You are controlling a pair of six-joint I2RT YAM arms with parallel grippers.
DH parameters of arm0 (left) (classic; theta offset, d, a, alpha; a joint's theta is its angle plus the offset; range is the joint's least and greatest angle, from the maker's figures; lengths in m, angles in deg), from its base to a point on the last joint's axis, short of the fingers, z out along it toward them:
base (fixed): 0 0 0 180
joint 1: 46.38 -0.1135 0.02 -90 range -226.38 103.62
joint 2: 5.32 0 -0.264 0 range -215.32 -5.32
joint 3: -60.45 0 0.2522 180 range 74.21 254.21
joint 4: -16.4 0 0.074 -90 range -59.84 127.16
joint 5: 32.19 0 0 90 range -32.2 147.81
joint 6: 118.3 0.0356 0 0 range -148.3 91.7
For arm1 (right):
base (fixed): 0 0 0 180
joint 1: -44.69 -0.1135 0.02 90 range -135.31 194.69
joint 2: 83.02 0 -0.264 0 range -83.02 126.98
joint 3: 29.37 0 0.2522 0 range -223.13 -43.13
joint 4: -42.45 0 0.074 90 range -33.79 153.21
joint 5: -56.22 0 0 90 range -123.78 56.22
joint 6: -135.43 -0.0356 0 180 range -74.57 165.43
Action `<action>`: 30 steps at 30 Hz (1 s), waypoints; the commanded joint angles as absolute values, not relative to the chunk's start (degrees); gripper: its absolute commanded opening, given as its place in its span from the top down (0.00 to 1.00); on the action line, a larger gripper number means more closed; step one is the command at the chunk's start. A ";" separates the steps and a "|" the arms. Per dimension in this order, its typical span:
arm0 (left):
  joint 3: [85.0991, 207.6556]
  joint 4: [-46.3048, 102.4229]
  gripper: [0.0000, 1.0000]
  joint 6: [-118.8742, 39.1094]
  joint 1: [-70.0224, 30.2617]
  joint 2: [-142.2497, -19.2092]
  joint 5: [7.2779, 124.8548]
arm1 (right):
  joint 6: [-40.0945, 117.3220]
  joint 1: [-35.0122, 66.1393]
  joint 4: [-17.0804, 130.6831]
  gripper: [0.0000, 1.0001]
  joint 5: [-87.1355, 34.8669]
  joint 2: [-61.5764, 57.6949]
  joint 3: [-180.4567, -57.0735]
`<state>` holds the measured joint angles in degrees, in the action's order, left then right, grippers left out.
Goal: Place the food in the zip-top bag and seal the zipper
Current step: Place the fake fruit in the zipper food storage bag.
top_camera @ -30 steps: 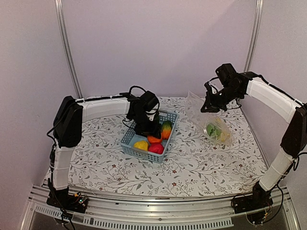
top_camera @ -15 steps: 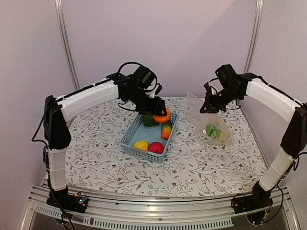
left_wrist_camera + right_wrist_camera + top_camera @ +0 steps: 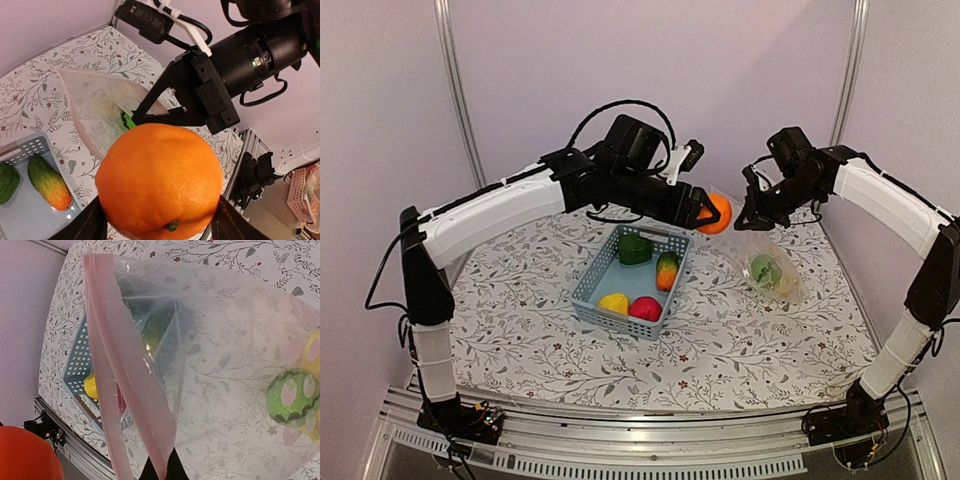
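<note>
Left gripper [image 3: 704, 212] pinches the orange [image 3: 159, 185] in the air near the bag [image 3: 225, 355] mouth, which the right gripper [image 3: 748, 222], pressed together on the zipper [image 3: 120, 375], holds up; nothing is inside, four foods [image 3: 645, 308] lie in the basket [image 3: 582, 300], and sealing is not yet done.

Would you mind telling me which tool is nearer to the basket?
Left. The left tool, holding the orange, hangs raised just past the basket's far right corner; the right tool is farther right, pinching the bag mouth.
</note>
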<state>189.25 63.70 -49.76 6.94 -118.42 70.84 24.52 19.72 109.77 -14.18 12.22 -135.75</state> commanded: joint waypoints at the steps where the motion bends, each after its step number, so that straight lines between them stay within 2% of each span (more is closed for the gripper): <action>1: 192.31 60.21 0.39 -47.80 7.82 -121.15 70.73 | 24.88 18.59 111.67 1.00 -15.57 11.64 -138.52; 23: 192.38 63.30 0.37 -52.11 7.39 -127.86 62.35 | 21.40 16.25 113.88 1.00 -15.62 9.61 -140.94; 28: 194.13 64.29 0.34 -52.83 7.41 -129.70 61.75 | 21.32 15.95 113.60 1.00 -15.83 9.36 -141.71; 30: 195.16 64.37 0.29 -53.21 7.41 -130.38 61.48 | 21.67 15.95 113.63 1.00 -15.62 9.35 -141.83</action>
